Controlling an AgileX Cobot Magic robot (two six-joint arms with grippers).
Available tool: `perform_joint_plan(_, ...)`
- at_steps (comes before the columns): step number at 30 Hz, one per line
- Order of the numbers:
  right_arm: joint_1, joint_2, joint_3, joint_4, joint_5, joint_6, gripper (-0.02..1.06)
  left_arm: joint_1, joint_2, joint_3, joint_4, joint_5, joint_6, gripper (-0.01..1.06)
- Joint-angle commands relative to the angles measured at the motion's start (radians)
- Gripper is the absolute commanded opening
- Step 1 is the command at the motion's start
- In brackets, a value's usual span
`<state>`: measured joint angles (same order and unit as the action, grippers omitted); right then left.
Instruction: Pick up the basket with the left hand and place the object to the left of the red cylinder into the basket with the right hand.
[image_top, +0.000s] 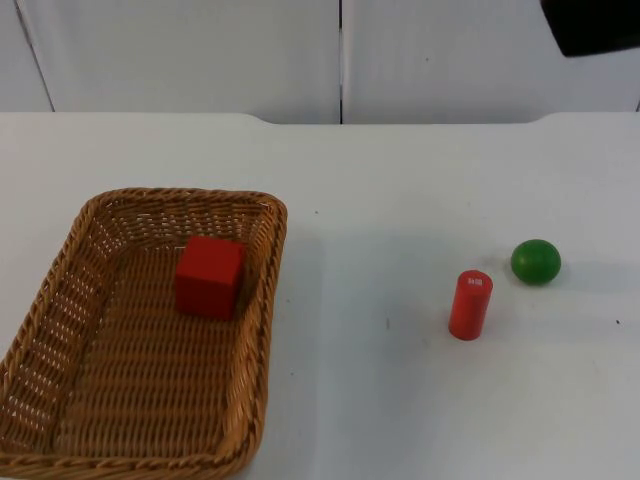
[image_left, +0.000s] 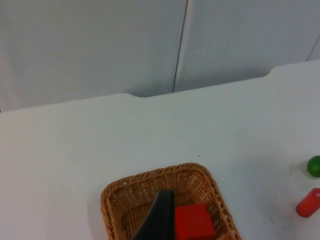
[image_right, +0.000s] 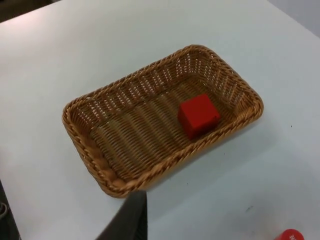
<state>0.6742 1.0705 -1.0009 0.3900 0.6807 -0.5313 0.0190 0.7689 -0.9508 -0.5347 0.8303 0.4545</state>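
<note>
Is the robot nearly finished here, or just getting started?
It looks nearly finished. The red cube already lies inside the basket, which rests on the table. The red cylinder and green ball stand apart. Nothing is in hand, and little seems left.

Colours on my table
Tan woven wicker basket (image_top: 60, 330), red cube (image_top: 210, 277), red cylinder (image_top: 470, 305), green ball (image_top: 536, 261), white table (image_top: 400, 180).

Four things on the table (image_top: 400, 180) — one wicker basket (image_top: 60, 340), one red cube (image_top: 209, 277) inside it, one red cylinder (image_top: 470, 305) and one green ball (image_top: 535, 261).
</note>
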Motion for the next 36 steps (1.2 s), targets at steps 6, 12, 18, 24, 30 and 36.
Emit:
perform_joint_plan(6,-0.003,-0.03,0.105,0.008,-0.133,0.008,1.05,-0.025,-0.088,-0.001,0.008,0.034,-0.007,0.83)
perform_joint_plan(12,-0.003,-0.068,0.198,0.008,-0.19,0.008,1.05,-0.025,-0.159,-0.001,0.024,0.059,-0.018,0.83)
perform_joint_plan(18,-0.003,-0.106,0.255,0.008,-0.217,0.02,1.05,-0.025,-0.223,-0.001,0.065,0.086,-0.032,0.83)
perform_joint_plan(24,-0.003,-0.154,0.287,0.008,-0.25,0.02,1.05,-0.025,-0.282,0.04,0.086,0.094,-0.061,0.83)
perform_joint_plan(30,-0.003,-0.224,0.315,0.008,-0.262,0.02,1.05,-0.025,-0.368,0.197,0.108,0.088,-0.124,0.83)
perform_joint_plan(36,-0.003,-0.293,0.346,0.005,-0.257,0.02,1.05,-0.025,-0.477,0.261,0.225,0.102,-0.237,0.83)
